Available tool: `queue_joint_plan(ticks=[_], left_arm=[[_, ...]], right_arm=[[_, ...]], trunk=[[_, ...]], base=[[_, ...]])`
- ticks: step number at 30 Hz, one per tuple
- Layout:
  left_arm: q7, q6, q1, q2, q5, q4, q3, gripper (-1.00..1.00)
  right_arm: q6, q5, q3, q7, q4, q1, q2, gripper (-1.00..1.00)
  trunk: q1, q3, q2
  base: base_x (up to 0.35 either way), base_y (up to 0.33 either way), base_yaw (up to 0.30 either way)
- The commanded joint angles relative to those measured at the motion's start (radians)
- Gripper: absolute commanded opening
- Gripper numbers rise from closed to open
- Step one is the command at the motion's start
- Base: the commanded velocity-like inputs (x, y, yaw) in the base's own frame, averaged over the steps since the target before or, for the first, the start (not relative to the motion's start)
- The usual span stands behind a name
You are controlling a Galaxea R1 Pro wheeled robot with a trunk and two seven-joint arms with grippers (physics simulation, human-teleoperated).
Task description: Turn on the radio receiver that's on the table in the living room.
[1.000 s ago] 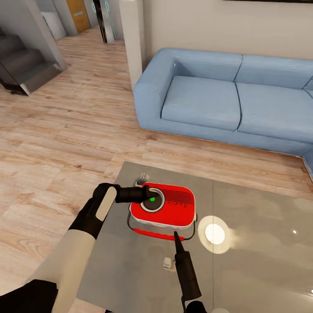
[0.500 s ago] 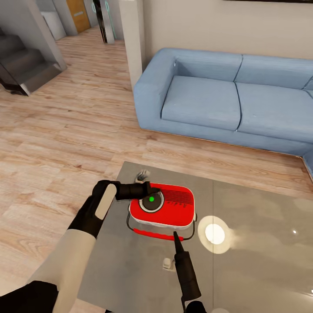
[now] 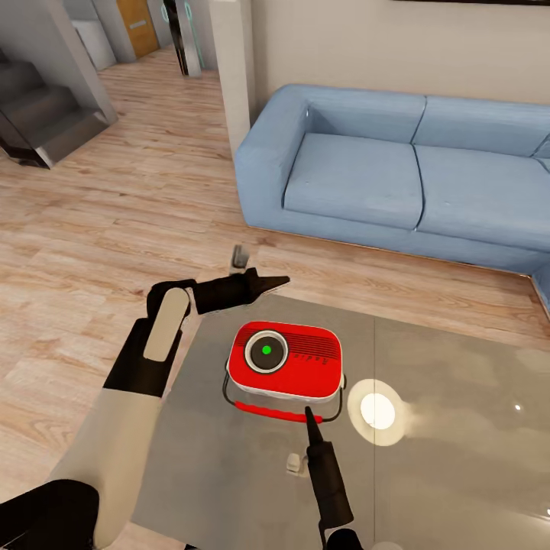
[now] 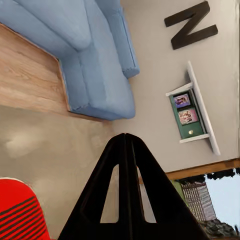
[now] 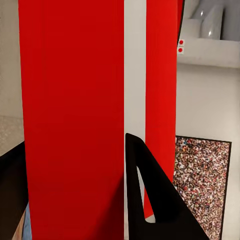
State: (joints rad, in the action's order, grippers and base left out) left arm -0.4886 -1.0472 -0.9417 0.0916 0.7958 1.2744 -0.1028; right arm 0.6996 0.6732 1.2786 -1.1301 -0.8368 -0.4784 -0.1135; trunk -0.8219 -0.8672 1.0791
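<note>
Left pincer [image 3: 267,286], tips together, hovers beyond the tabletop's [image 3: 458,458] far edge; right pincer [image 3: 309,415] holds the radio receiver [image 3: 305,374]. Green dial light suggests on; I'd withdraw gently.

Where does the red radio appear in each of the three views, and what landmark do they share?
Head view: the radio receiver is held by the right pincer above the grey table, dial up with a green dot.
Left wrist view: only a red striped corner, beside the shut left pincer.
Right wrist view: its red and white body looms close.
Shared landmark: the radio itself; the blue sofa links head and left wrist views.
</note>
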Motion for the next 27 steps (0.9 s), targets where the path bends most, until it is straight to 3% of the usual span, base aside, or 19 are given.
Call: queue_joint_plan(ticks=[1, 5, 10, 15, 18, 20, 23, 27], left_arm=[[0.0, 0.0, -0.001, 0.0, 0.0, 0.009, 0.0, -1.0], [0.0, 0.0, -0.004, -0.002, 0.014, 0.065, 0.0, -1.0], [0.002, 0.0, -0.006, -0.02, 0.073, 0.093, 0.0, -1.0], [0.002, 0.0, -0.006, -0.083, 0.126, 0.113, -0.001, -1.0], [0.003, 0.0, -0.006, -0.14, 0.175, 0.118, -0.003, -1.0], [0.003, 0.0, -0.006, -0.173, 0.209, 0.118, -0.006, -1.0], [0.004, 0.0, -0.006, -0.223, 0.247, 0.117, -0.01, -1.0], [0.004, 0.0, -0.006, -0.287, 0.264, 0.11, -0.017, -1.0]], right_arm=[[0.006, 0.007, 0.0, 0.0, -0.001, 0.0, 0.0, -1.0], [0.005, -0.004, -0.001, 0.0, -0.001, 0.0, -0.001, -1.0], [0.006, -0.053, -0.001, -0.001, -0.001, 0.0, -0.002, -1.0], [0.006, -0.072, -0.008, -0.001, -0.021, 0.0, -0.003, -1.0], [0.013, -0.088, -0.046, 0.006, -0.094, 0.0, -0.007, -1.0], [0.018, -0.104, -0.104, 0.018, -0.169, 0.0, -0.009, -1.0], [0.052, -0.124, -0.232, 0.088, -0.326, 0.0, -0.014, -1.0], [0.148, -0.105, -0.465, 0.37, -0.595, -0.001, -0.015, -1.0]], trunk=[[0.0, 0.0, 0.0], [0.0, 0.0, 0.0], [0.0, 0.0, 0.0], [0.0, 0.0, 0.0], [0.0, 0.0, 0.0], [0.0, 0.0, 0.0], [0.0, 0.0, 0.0], [0.0, 0.0, 0.0]], base=[[0.0, 0.0, 0.0], [0.0, 0.0, 0.0], [0.0, 0.0, 0.0], [0.0, 0.0, 0.0], [0.0, 0.0, 0.0], [0.0, 0.0, 0.0], [0.0, 0.0, 0.0], [0.0, 0.0, 0.0]])
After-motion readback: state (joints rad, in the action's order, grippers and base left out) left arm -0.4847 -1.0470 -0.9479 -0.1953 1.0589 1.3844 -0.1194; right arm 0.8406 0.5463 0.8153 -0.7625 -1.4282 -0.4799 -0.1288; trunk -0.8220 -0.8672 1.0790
